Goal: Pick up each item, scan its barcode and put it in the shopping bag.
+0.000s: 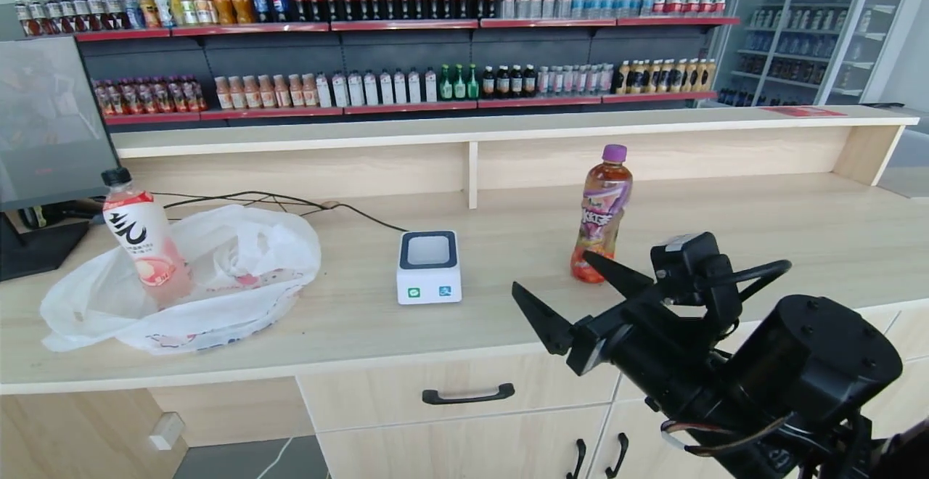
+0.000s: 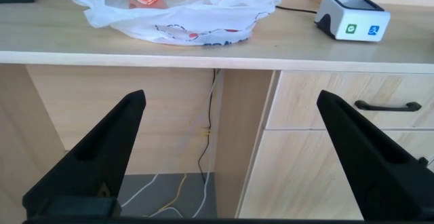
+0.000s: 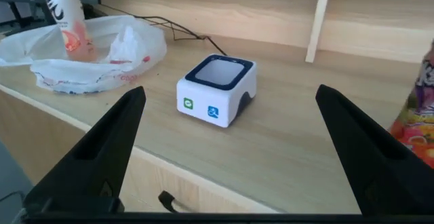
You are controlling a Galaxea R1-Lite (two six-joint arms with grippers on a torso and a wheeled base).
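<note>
Logging the remaining item first: purple-capped bottle [image 1: 602,214] is standing upright on the counter [image 1: 762,232], to the right of the scanner [image 1: 429,267] and well apart from the shopping bag [image 1: 239,276]. The bag is lying open at the counter's left end with a black-capped bottle [image 1: 141,236] standing inside it. Right gripper [image 1: 549,270] is hovering just in front of the purple-capped bottle, near its base, jaws spread wide and holding nothing. One finger is overlapping the bottle's foot in the head view, and I cannot tell whether it is touching. Left gripper [image 2: 230,95] is hanging below the counter's edge, facing the cabinet front, jaws likewise wide and empty. Judging handling: the bottle is looking full of orange drink, so probably moderately heavy. The plastic wall is likely yielding a little under squeeze, and the glossy label is probably going to be slippery. It is tall and narrow, so a nudge high up is risking a topple. I am favouring a hold across the mid-body where the wall is running straight, not the tapering neck or cap — and keeping the label free to turn toward the scanner window, since the barcode's position is not showing.
</note>
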